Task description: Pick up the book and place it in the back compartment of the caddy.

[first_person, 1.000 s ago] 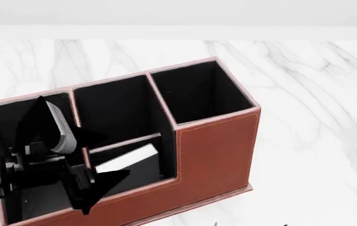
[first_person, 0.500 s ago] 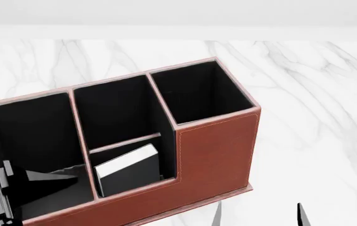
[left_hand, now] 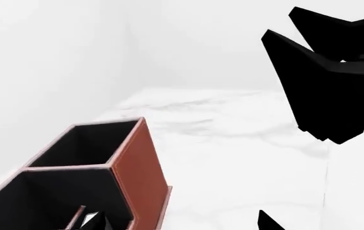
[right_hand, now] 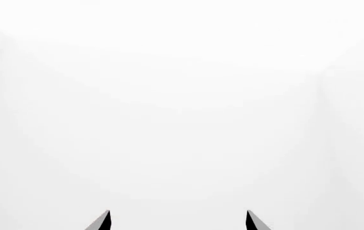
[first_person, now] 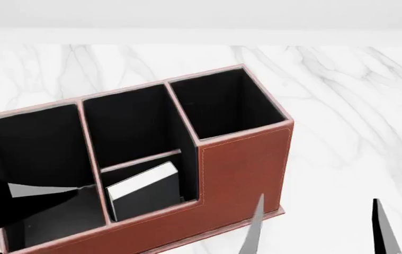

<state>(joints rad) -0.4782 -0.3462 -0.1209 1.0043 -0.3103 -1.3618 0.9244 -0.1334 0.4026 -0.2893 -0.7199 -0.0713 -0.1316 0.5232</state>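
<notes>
The reddish-brown caddy (first_person: 243, 169) stands on the white marble table. The black book (first_person: 144, 188), white page edges up, stands tilted inside the caddy's smallest cell (first_person: 185, 177), behind the low outer wall and in front of the short cross divider. My left gripper (first_person: 38, 198) is open and empty, low at the head view's left edge, over the near end of the long cell. In the left wrist view the caddy (left_hand: 140, 167) lies beside my left gripper (left_hand: 185, 225), with a sliver of the book (left_hand: 91, 219). My right gripper (first_person: 317, 227) is open and empty, right of the caddy's front corner; its wrist view shows my right gripper (right_hand: 177, 220) against blank white.
The marble tabletop (first_person: 349, 116) stretches right of and behind the caddy. The tall-walled square cell (first_person: 222, 100) and the middle cell (first_person: 130, 121) hold nothing visible. A large black angular robot part (left_hand: 325, 81) fills the upper right of the left wrist view.
My left gripper has drawn back from above the long cell to the lower left edge of the head view. My right gripper's fingers have risen into view at the bottom right. The book has not moved.
</notes>
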